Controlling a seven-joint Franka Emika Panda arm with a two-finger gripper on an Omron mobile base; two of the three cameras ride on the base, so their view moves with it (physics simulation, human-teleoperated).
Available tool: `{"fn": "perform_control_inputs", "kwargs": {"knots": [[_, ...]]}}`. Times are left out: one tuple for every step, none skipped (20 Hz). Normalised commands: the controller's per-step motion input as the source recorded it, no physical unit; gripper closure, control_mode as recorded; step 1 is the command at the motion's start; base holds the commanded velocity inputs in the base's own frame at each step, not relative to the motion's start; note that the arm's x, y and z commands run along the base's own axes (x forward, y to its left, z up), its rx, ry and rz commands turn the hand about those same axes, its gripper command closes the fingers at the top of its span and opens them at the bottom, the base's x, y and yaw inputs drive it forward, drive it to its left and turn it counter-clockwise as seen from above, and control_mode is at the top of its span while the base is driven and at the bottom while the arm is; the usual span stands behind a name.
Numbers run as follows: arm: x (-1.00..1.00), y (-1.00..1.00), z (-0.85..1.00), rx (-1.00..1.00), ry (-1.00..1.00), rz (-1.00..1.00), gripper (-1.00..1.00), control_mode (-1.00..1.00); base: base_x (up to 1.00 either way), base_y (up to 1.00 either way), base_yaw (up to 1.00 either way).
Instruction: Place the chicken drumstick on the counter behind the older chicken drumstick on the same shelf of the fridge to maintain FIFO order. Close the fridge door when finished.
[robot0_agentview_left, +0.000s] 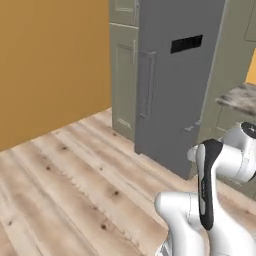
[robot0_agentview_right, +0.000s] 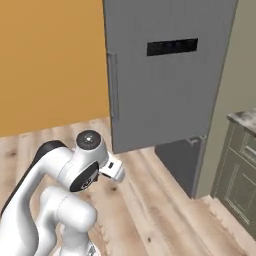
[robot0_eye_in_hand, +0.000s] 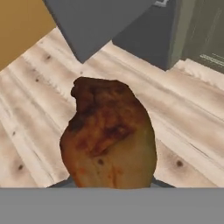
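One browned, roasted chicken drumstick (robot0_eye_in_hand: 109, 140) takes up the middle of my hand view, its knobbly dark-crusted top toward the fridge and its paler orange base cut off by the bottom of the picture. It sits right where my gripper's tips would rise, so it looks held, but the meat hides both fingertips and I cannot tell from these pictures how the jaws stand.

Beyond the drumstick I see pale knotty wooden floor planks (robot0_eye_in_hand: 39, 83), so the drumstick is up in the air over the floor, short of the fridge.

From my base cameras, the tall flat grey fridge door (robot0_agentview_right: 165, 75) with its black rectangular display strip (robot0_agentview_right: 172, 47) and vertical grey bar handle (robot0_agentview_right: 113, 85) is swung open, its outer face toward me. That door hides the fridge interior, so I cannot see any shelf. Below and behind it a shorter grey drawer front (robot0_agentview_right: 180, 162) shows.

On the right edge, a corner of the grey-and-brown speckled stone counter (robot0_agentview_left: 241, 97) pokes in, mostly cut off. A plain mustard-orange wall (robot0_agentview_left: 50, 65) stands to the left. My white arm's hand is partly in sight in the right base view.
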Motion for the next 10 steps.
{"fn": "perform_control_inputs", "kwargs": {"knots": [[0.00,0.00,0.00,0.00,0.00,0.00,1.00,1.00,-0.63,0.07,0.62],[0.00,0.00,0.00,0.00,0.00,0.00,1.00,1.00,-0.49,0.04,0.63],[0.00,0.00,0.00,0.00,0.00,0.00,1.00,1.00,-0.26,0.10,0.63],[0.00,0.00,0.00,0.00,0.00,0.00,1.00,1.00,-0.01,0.22,0.65],[0.00,0.00,0.00,0.00,0.00,0.00,1.00,1.00,0.00,0.26,0.65],[0.00,0.00,0.00,0.00,0.00,0.00,1.00,1.00,0.00,0.29,0.65],[0.00,0.00,0.00,0.00,0.00,0.00,1.00,1.00,0.00,0.41,0.65],[0.00,0.00,0.00,0.00,0.00,0.00,1.00,1.00,0.00,0.47,0.65],[0.00,0.00,0.00,0.00,0.00,0.00,1.00,1.00,0.00,0.64,0.63],[0.00,0.00,0.00,0.00,0.00,0.00,1.00,1.00,0.06,0.57,0.63]]}}
